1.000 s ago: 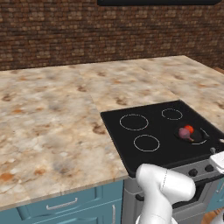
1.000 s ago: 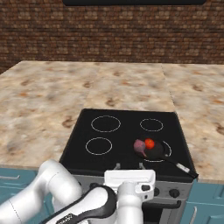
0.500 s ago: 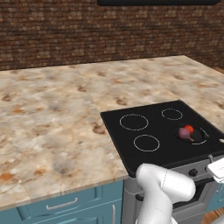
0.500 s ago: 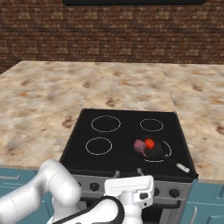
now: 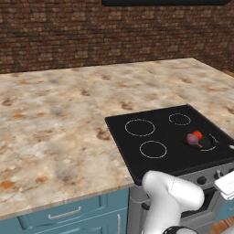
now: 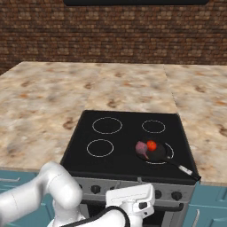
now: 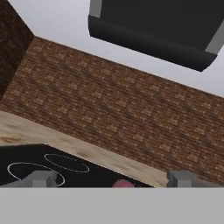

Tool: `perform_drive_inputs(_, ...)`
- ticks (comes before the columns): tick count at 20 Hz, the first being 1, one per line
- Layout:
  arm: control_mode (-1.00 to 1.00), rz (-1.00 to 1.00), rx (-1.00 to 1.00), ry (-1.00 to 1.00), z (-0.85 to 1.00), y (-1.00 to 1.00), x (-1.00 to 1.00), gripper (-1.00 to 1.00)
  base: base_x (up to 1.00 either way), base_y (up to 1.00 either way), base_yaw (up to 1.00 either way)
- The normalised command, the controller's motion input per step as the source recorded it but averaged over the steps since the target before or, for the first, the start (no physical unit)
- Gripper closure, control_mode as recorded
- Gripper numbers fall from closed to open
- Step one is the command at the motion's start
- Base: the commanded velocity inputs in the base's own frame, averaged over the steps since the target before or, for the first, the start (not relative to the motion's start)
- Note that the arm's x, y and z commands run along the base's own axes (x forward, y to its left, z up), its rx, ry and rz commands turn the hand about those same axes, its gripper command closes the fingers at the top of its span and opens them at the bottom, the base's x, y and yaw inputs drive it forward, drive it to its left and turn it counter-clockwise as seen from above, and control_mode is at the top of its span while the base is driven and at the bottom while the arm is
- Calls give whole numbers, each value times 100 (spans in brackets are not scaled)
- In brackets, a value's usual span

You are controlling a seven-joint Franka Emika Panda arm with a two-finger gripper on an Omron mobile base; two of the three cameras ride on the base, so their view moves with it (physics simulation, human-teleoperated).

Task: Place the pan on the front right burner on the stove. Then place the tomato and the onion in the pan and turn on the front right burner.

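Shallow round black pan (image 6: 155,154) sits on the largest white ring (image 6: 169,155) of the glossy black glass cooktop (image 6: 119,142).
Bright red tomato (image 6: 151,145) and dull maroon onion (image 6: 141,147) rest inside; the wide-open, empty gripper (image 7: 111,178) has sunk lower before the knobs.

- Glossy black stove (image 6: 126,133) marked with thin white ring outlines, its front grey steel with black knobs.
- Black pan (image 6: 156,154) with a dark handle tipped pale grey.
- Bright red tomato (image 6: 151,145) beside a dull purplish-maroon onion (image 6: 141,147).
- Bench (image 5: 55,123) in mottled beige and tan stone with rusty brown flecks.
- Teal-blue cabinet fronts (image 5: 68,215) with grey handles.
- Red-brown brick wall (image 6: 111,35) with dark mortar lines.
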Motion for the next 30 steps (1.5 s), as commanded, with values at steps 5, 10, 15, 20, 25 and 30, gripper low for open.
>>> perform_drive_inputs(5,-100,0,-9,0,-26,0,0,-100,0,0,0)
perform_drive_inputs(10,-100,0,-8,0,-23,0,0,-100,0,0,0)
perform_drive_inputs(15,-100,0,-5,0,-16,0,0,-100,0,0,0)
perform_drive_inputs(20,-100,0,-3,1,-19,0,5,-100,0,0,0)
perform_drive_inputs(25,-100,0,-3,6,-22,0,7,-100,0,0,0)
perform_drive_inputs(30,-100,0,-3,6,-19,0,5,-100,0,0,0)
